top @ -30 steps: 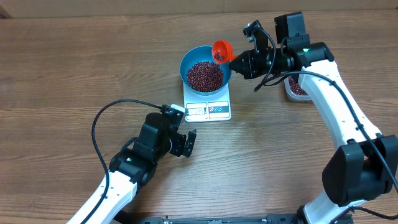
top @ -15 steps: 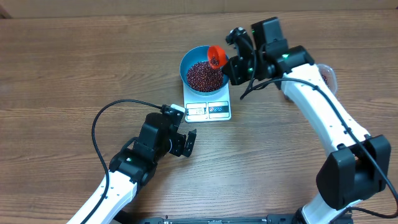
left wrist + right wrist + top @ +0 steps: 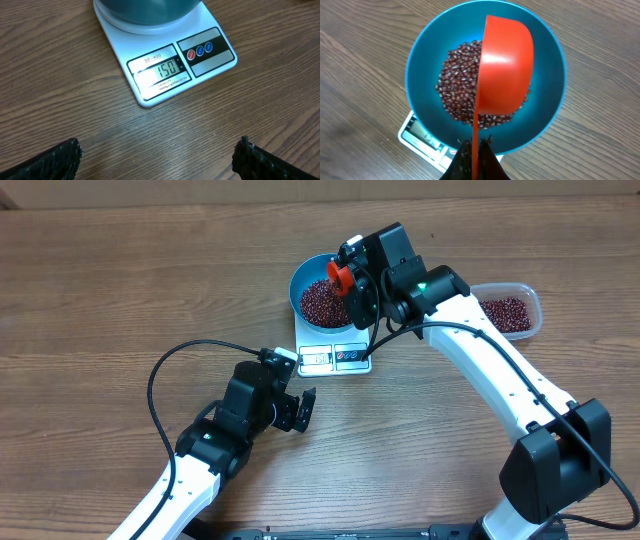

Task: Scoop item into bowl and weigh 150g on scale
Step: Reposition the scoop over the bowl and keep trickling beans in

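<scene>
Lighting's bright and even, soft stuff from above, so the arms only throw faint shadows on the table (image 3: 100, 280). Left wrist view is sharp: the scale (image 3: 160, 70) display reads crisp, with slight sheen on the white. Right wrist shot has a soft highlight on the red scoop (image 3: 502, 65), and the dark fingers (image 3: 492, 165) at the bottom edge are blurry.

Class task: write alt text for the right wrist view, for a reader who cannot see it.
A red scoop, tipped on its side, hangs over a blue bowl of dark red-brown beans, its handle clamped in the shut jaws of the right gripper at the bottom edge. The bowl sits on a white scale on a wooden table.
</scene>
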Controlling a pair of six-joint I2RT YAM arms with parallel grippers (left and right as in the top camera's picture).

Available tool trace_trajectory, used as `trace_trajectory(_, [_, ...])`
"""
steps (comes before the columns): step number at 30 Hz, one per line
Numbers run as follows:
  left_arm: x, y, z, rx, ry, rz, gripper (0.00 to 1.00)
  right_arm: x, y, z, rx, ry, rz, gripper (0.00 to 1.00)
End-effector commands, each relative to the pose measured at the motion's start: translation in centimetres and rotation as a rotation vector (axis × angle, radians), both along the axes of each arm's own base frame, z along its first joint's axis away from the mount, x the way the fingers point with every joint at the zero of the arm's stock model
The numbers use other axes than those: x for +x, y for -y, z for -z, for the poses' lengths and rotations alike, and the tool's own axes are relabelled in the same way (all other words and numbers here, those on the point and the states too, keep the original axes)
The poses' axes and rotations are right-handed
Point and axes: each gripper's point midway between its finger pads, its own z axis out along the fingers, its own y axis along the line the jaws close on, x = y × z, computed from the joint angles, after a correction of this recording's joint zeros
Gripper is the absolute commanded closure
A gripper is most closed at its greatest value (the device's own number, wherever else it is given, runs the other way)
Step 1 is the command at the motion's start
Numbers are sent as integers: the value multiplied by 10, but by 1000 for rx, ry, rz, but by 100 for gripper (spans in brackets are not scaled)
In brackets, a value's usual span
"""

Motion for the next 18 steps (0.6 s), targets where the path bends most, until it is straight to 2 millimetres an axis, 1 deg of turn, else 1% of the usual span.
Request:
trace_trajectory(1, [0, -3, 3, 0, -11, -19, 0, 6, 2, -28, 4, 76, 12, 96])
trace_trajectory(12, [0, -3, 3, 0, -11, -19, 0, 6, 1, -28, 7, 74, 9, 96])
trace_trajectory(14, [0, -3, 3, 0, -11, -19, 0, 2, -4, -28, 39, 58, -13, 96])
trace_trajectory(18, [0, -3, 3, 0, -11, -19, 0, -4, -12, -34, 183, -13, -69, 96])
